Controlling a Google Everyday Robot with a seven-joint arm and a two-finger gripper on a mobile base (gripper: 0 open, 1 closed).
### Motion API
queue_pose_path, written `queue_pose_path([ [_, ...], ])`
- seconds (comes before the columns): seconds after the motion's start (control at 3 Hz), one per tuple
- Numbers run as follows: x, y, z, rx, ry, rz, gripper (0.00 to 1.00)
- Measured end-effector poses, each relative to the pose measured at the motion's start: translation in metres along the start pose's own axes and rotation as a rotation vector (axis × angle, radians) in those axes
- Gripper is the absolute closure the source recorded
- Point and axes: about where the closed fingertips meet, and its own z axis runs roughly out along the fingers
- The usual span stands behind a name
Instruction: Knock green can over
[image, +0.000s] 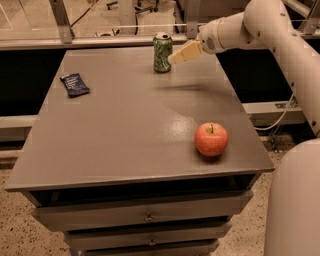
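Lower right of centre: red apple (211, 139) on grey table (125, 150). Farther back, at left: dark blue packet (75, 84). Upper middle, near far edge: green can (162, 52), upright. Gripper (174, 59) at its right side, contact unclear; clenched or released, cannot tell.

Nothing there could be read: the pale markings on the green can (162, 52) made no legible words, nor did the dark blue packet (75, 84). The gripper (173, 59) hung just beside the can.
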Motion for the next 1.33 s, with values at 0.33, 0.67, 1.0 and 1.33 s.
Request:
queue_pose_path([
  [0.33, -0.010, 0.009, 0.025, -0.044, -0.082, 0.046, 0.00],
  [0.67, -0.016, 0.022, 0.049, -0.095, -0.126, 0.051, 0.00],
  [1.0, -0.019, 0.033, 0.066, -0.134, -0.161, 0.044, 0.14],
  [1.33, -0.019, 0.038, 0.073, -0.150, -0.188, 0.042, 0.37],
])
